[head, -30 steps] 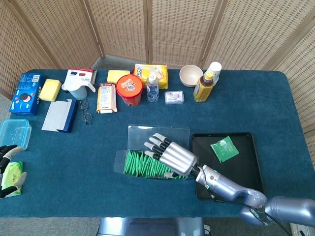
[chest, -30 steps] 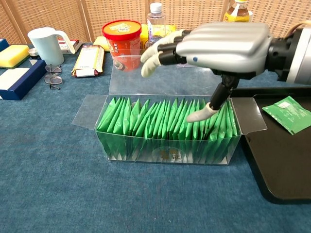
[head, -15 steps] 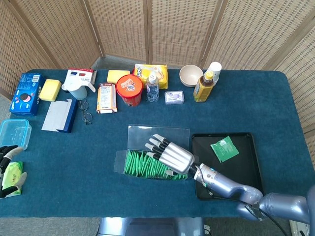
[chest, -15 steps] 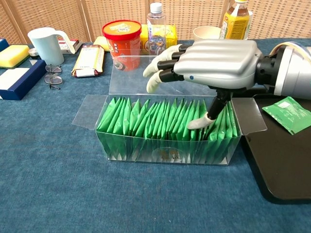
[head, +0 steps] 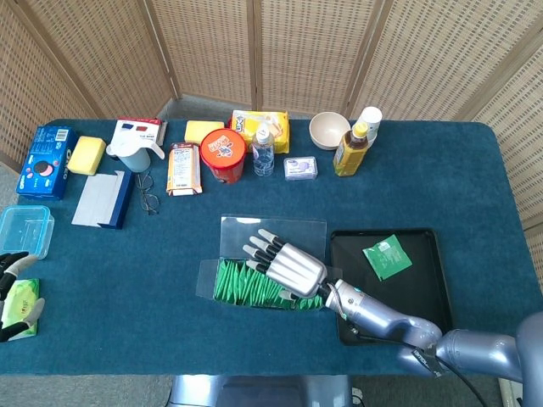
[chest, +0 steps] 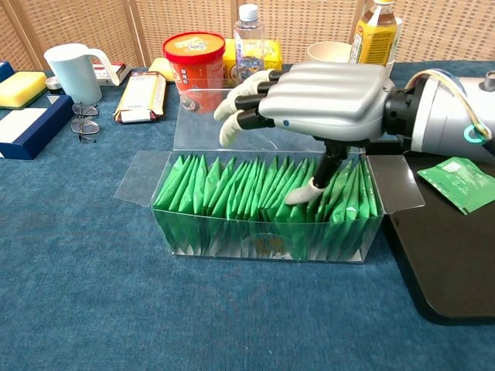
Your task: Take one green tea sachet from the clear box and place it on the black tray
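We read the right hand (chest: 325,97) as set palm-down over the clear plastic box (chest: 263,239) so its thumb can dig into the row: thumb tip sits among the upright green tea sachets (chest: 232,189) toward the box's right end, other fingers spread and extended above, nothing grasped yet. The box lid flaps lie open, sachets packed on edge across its whole width. Just right of the box sits the black tray (head: 424,297), holding one loose green sachet (head: 387,256) flat on it. The left hand (head: 10,270) hovers at the table's far left edge beside a green packet (head: 24,301); its finger state we cannot tell.
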Controlling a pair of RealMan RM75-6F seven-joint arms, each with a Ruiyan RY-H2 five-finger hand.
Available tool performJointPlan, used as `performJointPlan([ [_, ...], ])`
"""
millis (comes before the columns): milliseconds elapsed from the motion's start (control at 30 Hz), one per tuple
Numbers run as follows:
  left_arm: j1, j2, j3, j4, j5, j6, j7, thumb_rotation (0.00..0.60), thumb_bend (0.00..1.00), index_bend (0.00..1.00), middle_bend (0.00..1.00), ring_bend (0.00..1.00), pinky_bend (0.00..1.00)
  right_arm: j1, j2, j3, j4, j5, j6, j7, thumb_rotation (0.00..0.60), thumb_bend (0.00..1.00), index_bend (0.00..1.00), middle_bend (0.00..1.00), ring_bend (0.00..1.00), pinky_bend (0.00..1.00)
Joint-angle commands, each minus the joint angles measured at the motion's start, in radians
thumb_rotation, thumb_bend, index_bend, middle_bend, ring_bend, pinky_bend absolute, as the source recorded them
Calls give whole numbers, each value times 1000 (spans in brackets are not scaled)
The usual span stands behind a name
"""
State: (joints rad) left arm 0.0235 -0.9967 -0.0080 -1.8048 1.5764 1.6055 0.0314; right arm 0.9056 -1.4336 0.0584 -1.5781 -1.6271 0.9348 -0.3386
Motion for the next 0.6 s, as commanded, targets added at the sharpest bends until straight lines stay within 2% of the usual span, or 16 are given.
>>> performJointPlan([
  [33,-1,-2,1,2,1,-2,-1,600,299,193,184,129,247,3,-4,11,-5,10,-2,-7,489,215,213,115,53,35],
  [300,-1,-5,0,5,-1,-3,-4,600,299,193,184,129,247,17,-17,31,2,41,-33,-47,494,216,218,117,53,35],
  [600,-1,-7,1,9,1,-3,-8,600,299,193,184,129,247,20,-32,27,22,48,-45,-76,499,224,222,119,53,35],
])
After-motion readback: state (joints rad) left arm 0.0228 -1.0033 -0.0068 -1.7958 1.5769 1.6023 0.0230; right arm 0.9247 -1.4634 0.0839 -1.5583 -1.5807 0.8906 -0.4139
